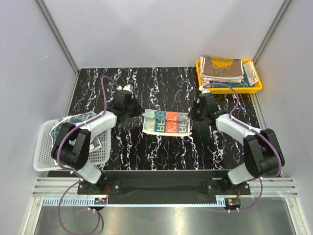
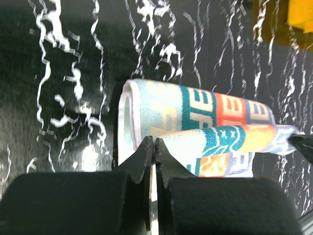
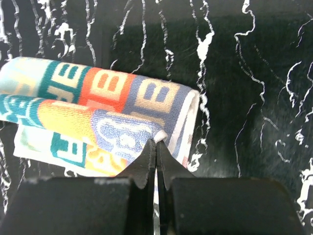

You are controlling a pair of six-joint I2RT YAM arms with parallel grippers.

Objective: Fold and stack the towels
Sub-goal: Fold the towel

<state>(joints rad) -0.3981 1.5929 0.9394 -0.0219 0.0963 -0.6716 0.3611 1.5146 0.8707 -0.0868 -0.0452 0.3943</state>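
The teal-red striped towel [image 1: 166,122] lies in the middle of the bench [image 1: 132,152], folded over on itself. The left end effector [image 2: 154,143] is closed and seems to pinch the upper layer's left edge. The right end effector [image 3: 156,142] is clamped on that layer's right corner. Folded towels [image 1: 222,68] sit stacked in the yellow tray [image 1: 230,90]. Loose towels [image 1: 73,122] lie in the white basket [image 1: 46,156].

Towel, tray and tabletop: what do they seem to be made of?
Towel: soft terry cloth, fuzzy looped pile. Tray: likely plastic, smooth uniform yellow. Table: black marble-look top with white veins, glossy; possibly a printed film.
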